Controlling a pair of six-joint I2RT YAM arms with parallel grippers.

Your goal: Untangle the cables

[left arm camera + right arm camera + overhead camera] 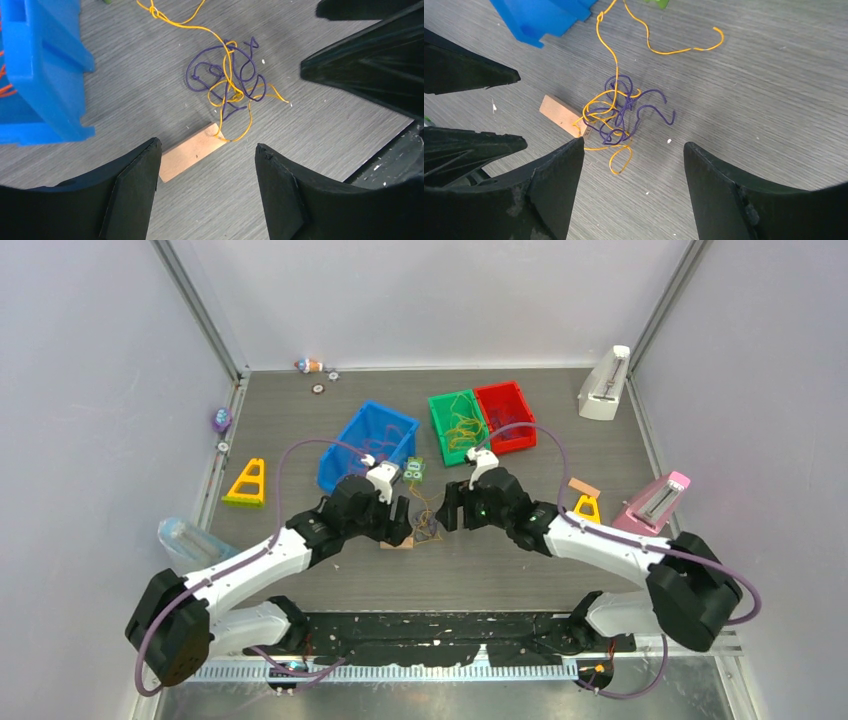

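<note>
Bin, blue one, sits on the left. Next to it the left end effector hangs with fingers apart and nothing in them, above a small wooden block that touches the edge of the cables. That's a purple-and-yellow tangle lying on the counter between both arms. The right end effector is spread and empty too, just beside the tangle, with a green bin and a red bin further back.

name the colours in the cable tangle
The cables are purple and yellow; left wrist view shows them best.

Blue bin partly off pic edge; yellow cable end too.
</note>
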